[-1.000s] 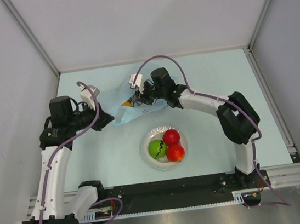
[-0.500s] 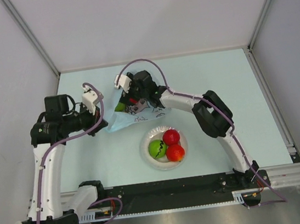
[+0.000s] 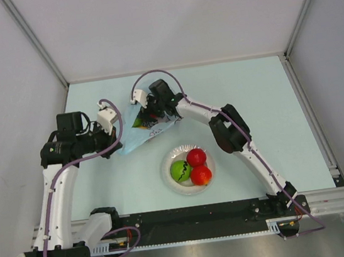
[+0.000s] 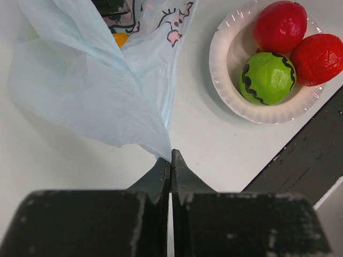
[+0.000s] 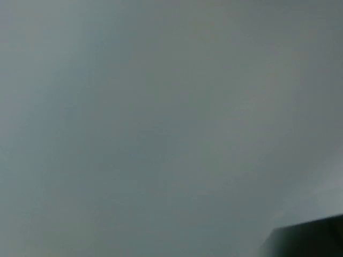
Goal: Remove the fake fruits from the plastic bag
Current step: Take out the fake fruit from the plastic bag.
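The light-blue plastic bag (image 3: 139, 131) lies crumpled on the table, left of centre. My left gripper (image 4: 171, 156) is shut on the bag's (image 4: 91, 80) near corner and pulls the film taut. An orange fruit (image 4: 120, 39) shows through the bag's mouth. My right gripper (image 3: 149, 112) reaches into the bag from the right, its fingers hidden by the film. The right wrist view is a grey blur. A green fruit (image 3: 179, 170) and two red fruits (image 3: 195, 157) (image 3: 201, 175) sit on a white plate (image 3: 170, 180).
The white plate (image 4: 228, 80) stands close in front of the bag, near the table's front edge. The black base rail (image 4: 305, 155) runs along that edge. Grey walls close in the table at the left, back and right.
My right arm has pushed leftward and deeper into the bag's mouth. The bag has shifted and bunched to the left. My left gripper has kept its hold on the corner.
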